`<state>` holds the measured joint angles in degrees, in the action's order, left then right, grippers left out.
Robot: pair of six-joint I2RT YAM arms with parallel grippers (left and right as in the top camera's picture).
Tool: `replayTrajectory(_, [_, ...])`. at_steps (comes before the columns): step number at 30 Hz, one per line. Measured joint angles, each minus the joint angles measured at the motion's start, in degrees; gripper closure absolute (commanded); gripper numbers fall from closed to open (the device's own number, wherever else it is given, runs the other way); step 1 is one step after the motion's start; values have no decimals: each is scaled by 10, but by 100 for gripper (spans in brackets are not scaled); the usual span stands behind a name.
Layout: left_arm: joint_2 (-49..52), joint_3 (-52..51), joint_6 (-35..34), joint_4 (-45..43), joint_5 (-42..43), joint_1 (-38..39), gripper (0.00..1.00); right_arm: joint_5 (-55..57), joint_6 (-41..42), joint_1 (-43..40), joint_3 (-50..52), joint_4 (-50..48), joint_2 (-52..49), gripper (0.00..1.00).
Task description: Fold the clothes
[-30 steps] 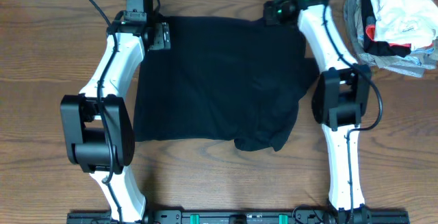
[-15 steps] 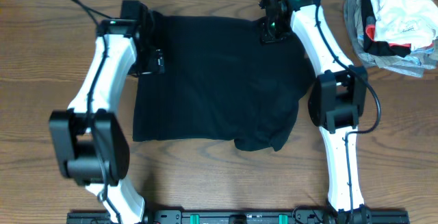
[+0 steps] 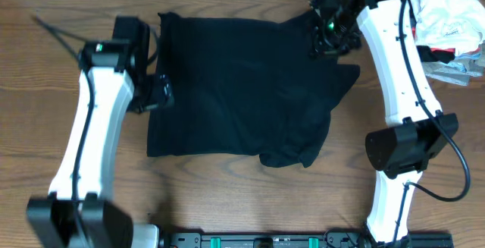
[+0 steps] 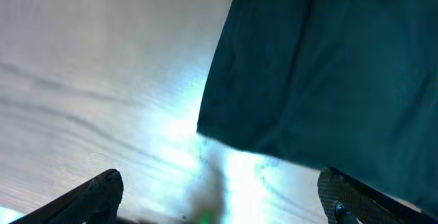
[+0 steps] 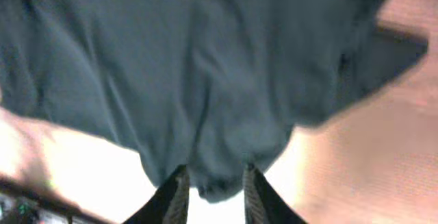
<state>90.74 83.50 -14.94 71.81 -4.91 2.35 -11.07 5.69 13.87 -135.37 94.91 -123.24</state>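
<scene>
The black T-shirt (image 3: 242, 81) lies spread on the wooden table (image 3: 227, 202), its lower right part bunched and folded. My left gripper (image 3: 158, 92) is open and empty at the shirt's left edge. In the left wrist view its jaws (image 4: 220, 183) span bare table, with the shirt's edge (image 4: 328, 66) just beyond them. My right gripper (image 3: 330, 42) is at the shirt's upper right corner. In the right wrist view its fingers (image 5: 215, 183) are slightly apart and empty, above the shirt (image 5: 205, 66). No white logo shows.
A heap of white, grey, red and black garments (image 3: 439, 24) sits at the table's far right corner, just right of my right arm. Bare wood runs along the front and the left of the shirt.
My left gripper has moved down along the shirt's left edge, away from the top left corner. My right gripper has moved right.
</scene>
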Motion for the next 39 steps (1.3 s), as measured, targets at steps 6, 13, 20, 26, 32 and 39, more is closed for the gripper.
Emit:
replayTrajectory(6, [-127, -139, -33, -65, 14, 0, 7, 22, 7, 7, 23, 21, 28, 59])
replayTrajectory(13, [-180, -280, -48, -171, 25, 0, 8, 33, 21, 50, 136, 17, 75, 64])
replayTrajectory(20, [-169, -382, -54, -259, 31, 0, 12, 56, 56, 97, 288, -61, 120, 62])
replayTrajectory(26, [-153, -421, -54, -329, 30, 0, 31, 50, 67, 123, 373, -104, 173, 68])
replayTrajectory(32, [-115, -426, -45, -374, 28, 0, 43, 31, 73, 151, 443, -137, 180, 73])
replayTrajectory(39, [-22, -422, -39, -422, 10, 0, 49, 21, 74, 172, 460, -154, 180, 74])
